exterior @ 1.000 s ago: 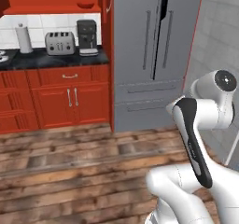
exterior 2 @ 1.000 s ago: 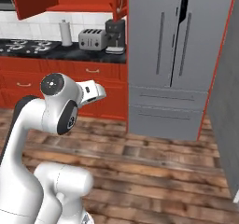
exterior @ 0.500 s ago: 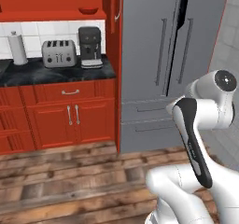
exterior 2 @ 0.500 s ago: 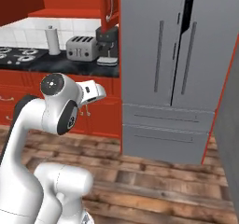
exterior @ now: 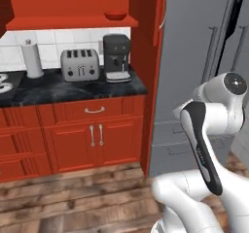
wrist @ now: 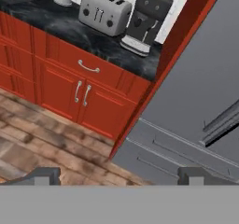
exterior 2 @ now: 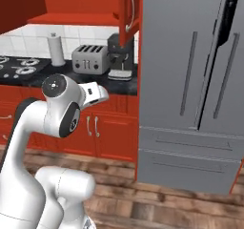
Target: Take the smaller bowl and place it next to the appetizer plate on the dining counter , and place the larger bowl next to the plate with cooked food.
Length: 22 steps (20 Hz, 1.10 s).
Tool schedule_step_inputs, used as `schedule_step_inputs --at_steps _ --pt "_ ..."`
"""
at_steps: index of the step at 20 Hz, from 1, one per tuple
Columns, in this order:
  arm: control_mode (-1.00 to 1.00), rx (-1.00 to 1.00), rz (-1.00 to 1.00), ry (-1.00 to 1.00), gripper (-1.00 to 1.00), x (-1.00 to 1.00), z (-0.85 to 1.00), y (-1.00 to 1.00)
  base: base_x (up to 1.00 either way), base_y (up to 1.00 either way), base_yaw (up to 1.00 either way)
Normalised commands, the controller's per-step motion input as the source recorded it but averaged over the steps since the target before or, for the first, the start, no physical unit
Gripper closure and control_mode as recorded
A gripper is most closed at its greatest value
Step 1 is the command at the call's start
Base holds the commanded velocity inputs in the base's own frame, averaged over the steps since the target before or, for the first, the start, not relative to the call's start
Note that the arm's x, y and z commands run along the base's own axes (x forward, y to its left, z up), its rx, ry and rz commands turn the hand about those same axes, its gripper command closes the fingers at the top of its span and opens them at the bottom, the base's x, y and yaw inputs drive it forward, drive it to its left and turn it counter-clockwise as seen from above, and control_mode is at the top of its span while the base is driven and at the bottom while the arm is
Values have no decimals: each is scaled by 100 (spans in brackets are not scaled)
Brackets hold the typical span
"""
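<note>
The gripper hangs wide open with nothing between its tips, pointed down at red base cabinets and the plank floor. On the shelf under the upper cabinet sits what looks like the smaller bowl, a shallow red shape, though at this size it is hard to be sure. It is well above the toaster and the coffee machine. The risks from here: a high reach could clip the open cabinet door or the shelf edge, the shallow glossy rim could slip from the jaws, and the arm could brush the steel fridge when the base moves.
</note>
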Motion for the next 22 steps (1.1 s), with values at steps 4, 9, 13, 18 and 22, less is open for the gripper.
schedule_step_inputs --at_steps 4,9,13,18,22 --pt "100 0 0 0 -100 0 0 0 71 79 -3" --pt "100 0 0 0 -100 0 0 0 76 55 -3" --pt "100 0 0 0 -100 0 0 0 76 20 -10" --pt "100 0 0 0 -100 0 0 0 89 18 -14" --pt "100 0 0 0 -100 0 0 0 78 54 -13"
